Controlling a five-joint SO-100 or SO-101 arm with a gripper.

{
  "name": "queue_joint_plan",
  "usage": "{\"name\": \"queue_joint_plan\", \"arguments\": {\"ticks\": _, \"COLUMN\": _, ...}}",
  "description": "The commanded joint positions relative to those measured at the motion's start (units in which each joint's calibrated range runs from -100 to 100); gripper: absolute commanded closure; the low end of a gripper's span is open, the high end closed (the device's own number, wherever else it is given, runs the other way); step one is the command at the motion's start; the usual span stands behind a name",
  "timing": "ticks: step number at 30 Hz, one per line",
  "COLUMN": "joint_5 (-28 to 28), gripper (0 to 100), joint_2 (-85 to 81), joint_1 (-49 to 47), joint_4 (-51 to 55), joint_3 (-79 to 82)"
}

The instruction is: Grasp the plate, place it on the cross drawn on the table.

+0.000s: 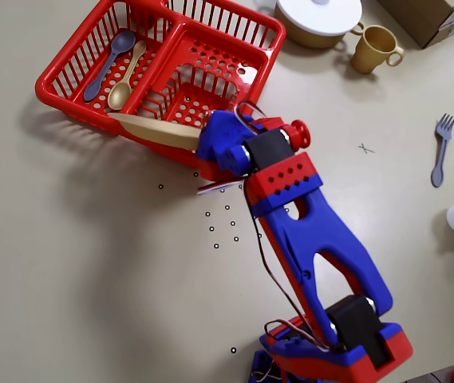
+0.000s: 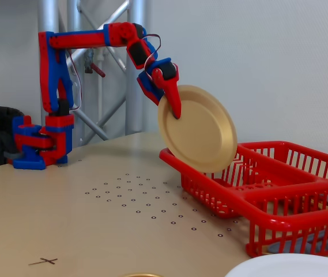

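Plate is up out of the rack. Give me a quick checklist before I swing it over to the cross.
1. Grip: gripper pinches the plate at its upper rim: ok.
2. Plate clear of the red rack: its lower edge overlaps the rack's near wall in the fixed view: cannot tell.
3. Cross visible and uncovered: ok.
4. Fork apart from the cross: ok.
5. Plate attitude: held on edge, needs levelling before placing: not ok.
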Motion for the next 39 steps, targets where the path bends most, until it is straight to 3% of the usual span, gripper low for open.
{"name": "queue_joint_plan", "arguments": {"ticks": 1, "joint_5": 2.1, "gripper": 100, "joint_2": -1.8, "joint_1": -1.1, "joint_4": 1.9, "joint_3": -5.7}}
{"name": "queue_joint_plan", "arguments": {"ticks": 9, "joint_5": 8.7, "gripper": 100, "joint_2": -6.3, "joint_1": 0.5, "joint_4": 3.1, "joint_3": -4.3}}
{"name": "queue_joint_plan", "arguments": {"ticks": 26, "joint_5": 22.0, "gripper": 100, "joint_2": -25.2, "joint_1": 15.6, "joint_4": 1.0, "joint_3": 4.9}}
{"name": "queue_joint_plan", "arguments": {"ticks": 34, "joint_5": 32.2, "gripper": 100, "joint_2": -43.5, "joint_1": 25.4, "joint_4": -4.3, "joint_3": 21.5}}
{"name": "queue_joint_plan", "arguments": {"ticks": 39, "joint_5": 35.7, "gripper": 100, "joint_2": -46.7, "joint_1": 32.6, "joint_4": -8.9, "joint_3": 27.8}}
